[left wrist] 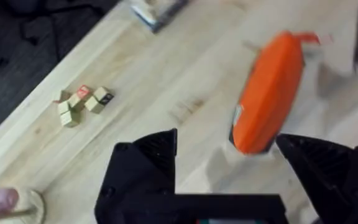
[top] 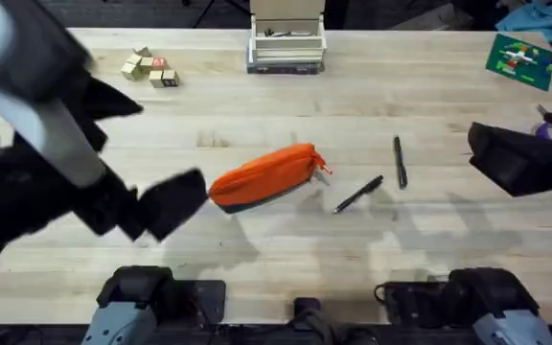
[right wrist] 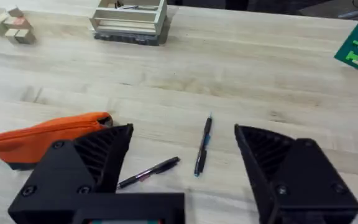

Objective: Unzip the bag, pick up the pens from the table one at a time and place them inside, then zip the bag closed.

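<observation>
Soft orange fabric pouch (top: 264, 176) lies mid-table, seemingly zipped, pull tab (top: 323, 168) at its right end. Two slim black pens (top: 357, 195) (top: 400, 161) just right of it on pale butcher-block table (top: 372, 259). Left gripper (top: 166, 203) wide open, empty, near pouch's left end. Right gripper (right wrist: 182, 168) open, empty, well right. Step: unzipping not begun; next likely pinning the pouch and pinching the tab

On the light wooden plank desk (top: 286, 254) we see the soft orange fabric pouch with a dark grey underside (top: 264, 176) lying near the middle, its small orange pull tab (top: 323, 168) pointing right. Two slim black stick pens lie just right of it, one slanted (top: 357, 195), the other nearly upright (top: 400, 161). The left arm's black hand (top: 166, 204) hangs just left of the pouch, and the right arm's black hand (top: 516, 158) sits well apart at the right edge.
</observation>
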